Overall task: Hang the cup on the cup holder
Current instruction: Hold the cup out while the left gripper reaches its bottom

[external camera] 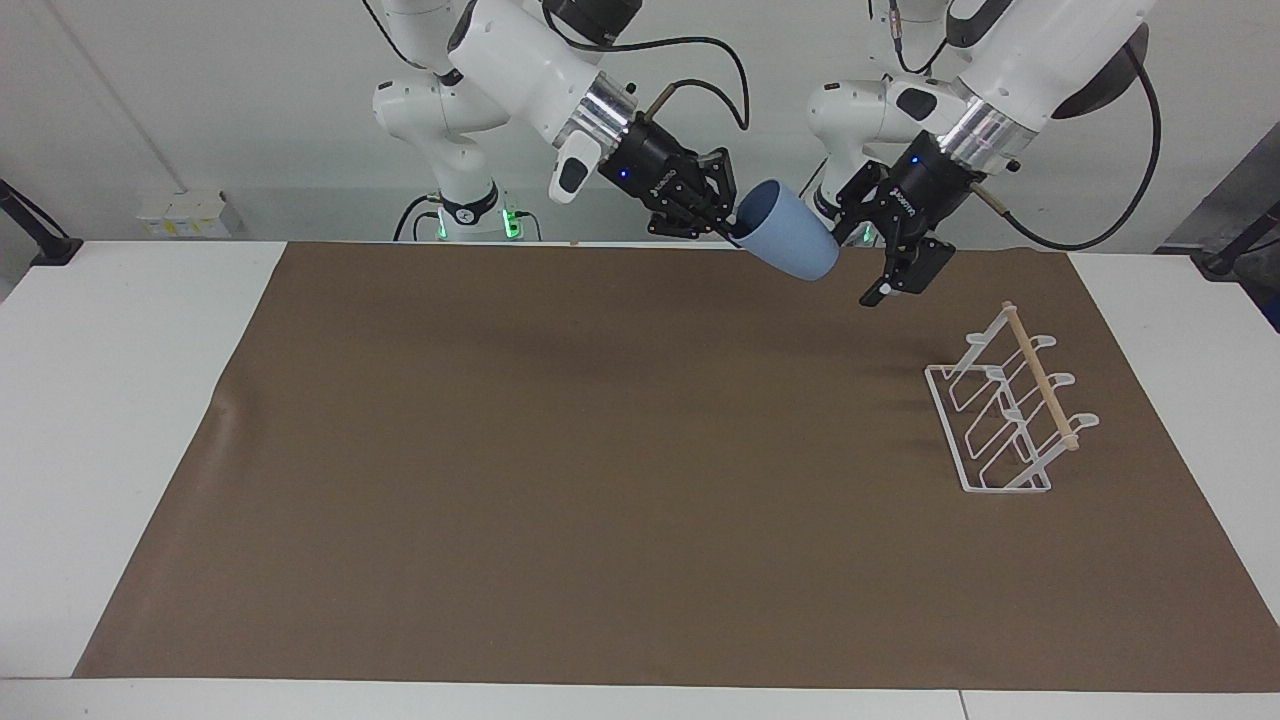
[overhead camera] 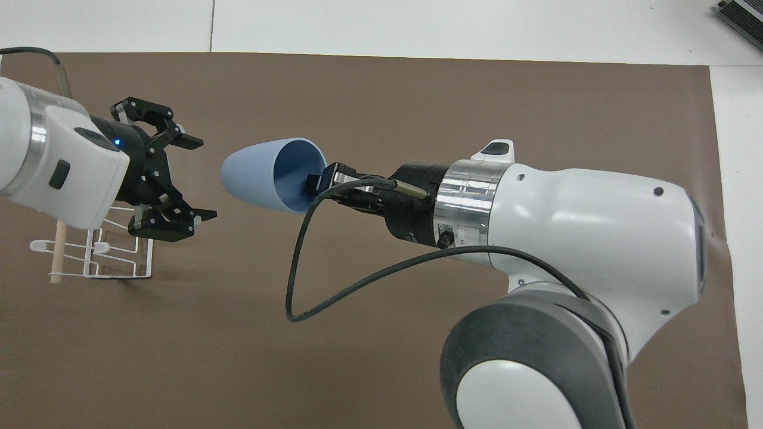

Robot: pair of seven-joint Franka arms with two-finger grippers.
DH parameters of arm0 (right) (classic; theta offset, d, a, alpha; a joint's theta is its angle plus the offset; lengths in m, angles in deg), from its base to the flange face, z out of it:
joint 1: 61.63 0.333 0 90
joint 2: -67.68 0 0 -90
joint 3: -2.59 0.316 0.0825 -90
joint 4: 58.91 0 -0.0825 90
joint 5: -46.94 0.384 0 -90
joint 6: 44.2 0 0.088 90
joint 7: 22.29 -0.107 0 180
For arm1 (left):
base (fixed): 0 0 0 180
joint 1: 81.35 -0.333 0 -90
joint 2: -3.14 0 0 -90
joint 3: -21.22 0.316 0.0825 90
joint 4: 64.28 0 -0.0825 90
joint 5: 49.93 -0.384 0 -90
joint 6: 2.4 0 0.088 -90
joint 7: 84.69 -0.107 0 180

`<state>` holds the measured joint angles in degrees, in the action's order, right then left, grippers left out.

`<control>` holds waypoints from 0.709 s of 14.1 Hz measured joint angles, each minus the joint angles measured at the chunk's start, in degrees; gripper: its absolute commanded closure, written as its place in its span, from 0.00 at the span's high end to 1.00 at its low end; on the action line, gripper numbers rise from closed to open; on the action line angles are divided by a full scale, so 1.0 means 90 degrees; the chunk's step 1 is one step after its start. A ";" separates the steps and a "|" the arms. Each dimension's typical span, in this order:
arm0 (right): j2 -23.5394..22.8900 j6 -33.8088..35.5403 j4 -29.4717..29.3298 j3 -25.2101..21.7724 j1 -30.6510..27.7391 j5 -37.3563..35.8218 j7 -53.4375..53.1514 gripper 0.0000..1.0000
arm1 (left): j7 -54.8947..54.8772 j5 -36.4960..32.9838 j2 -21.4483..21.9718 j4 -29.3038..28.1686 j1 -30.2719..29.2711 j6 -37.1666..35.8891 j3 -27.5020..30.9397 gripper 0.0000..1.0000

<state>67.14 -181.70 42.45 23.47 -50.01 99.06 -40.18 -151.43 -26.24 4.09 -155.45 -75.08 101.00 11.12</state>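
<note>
The light-blue cup (external camera: 790, 245) (overhead camera: 250, 176) hangs in the air on its side, its base pointing toward the left arm's end of the table. My right gripper (external camera: 735, 232) (overhead camera: 316, 182) is shut on the cup's rim, one finger inside the mouth. My left gripper (external camera: 858, 268) (overhead camera: 205, 179) is open and faces the cup's base, with a small gap between them in the overhead view. The white wire cup holder (external camera: 1005, 420) (overhead camera: 101, 262) with its wooden dowel stands on the mat at the left arm's end, partly hidden under the left gripper in the overhead view.
A brown mat (external camera: 600, 450) covers most of the white table (external camera: 120, 400). A black cable (overhead camera: 334, 286) loops down from the right wrist above the mat.
</note>
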 measured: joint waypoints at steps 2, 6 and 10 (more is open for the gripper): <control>0.0000 -0.0013 0.0000 -0.0007 0.0000 0.0000 0.0000 0.00 | -0.0020 0.0075 0.0005 0.0024 0.0021 0.0021 -0.0086 1.00; 0.0000 -0.0055 -0.0001 -0.0017 0.0000 0.0000 0.0000 0.00 | -0.0019 0.0090 0.0049 0.0247 0.0032 0.0032 -0.0288 1.00; 0.0000 -0.0056 0.0000 -0.0020 0.0000 0.0000 0.0000 0.00 | -0.0019 0.0100 0.0056 0.0268 0.0032 0.0034 -0.0290 1.00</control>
<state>67.14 -182.20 42.46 23.29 -50.01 99.07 -40.18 -151.60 -25.34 4.59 -153.05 -74.80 101.31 8.51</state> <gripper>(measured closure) 0.952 0.000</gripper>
